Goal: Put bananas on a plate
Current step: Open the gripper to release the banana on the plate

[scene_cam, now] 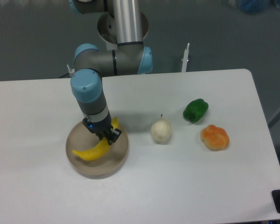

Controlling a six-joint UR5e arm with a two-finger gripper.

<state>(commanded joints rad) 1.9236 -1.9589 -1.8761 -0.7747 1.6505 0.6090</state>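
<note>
A bright yellow banana (91,151) lies over the round beige plate (95,165) at the table's left, with one end reaching up behind the gripper. The gripper (105,136) points straight down over the plate and is shut on the banana near its upper middle. Its fingers hide part of the fruit, and I cannot tell whether the banana rests on the plate or hangs just above it.
To the right of the plate stand a pale cream pear (161,131), a green pepper (195,110) and a lumpy orange fruit (215,137). A thin white post (184,59) stands at the table's back edge.
</note>
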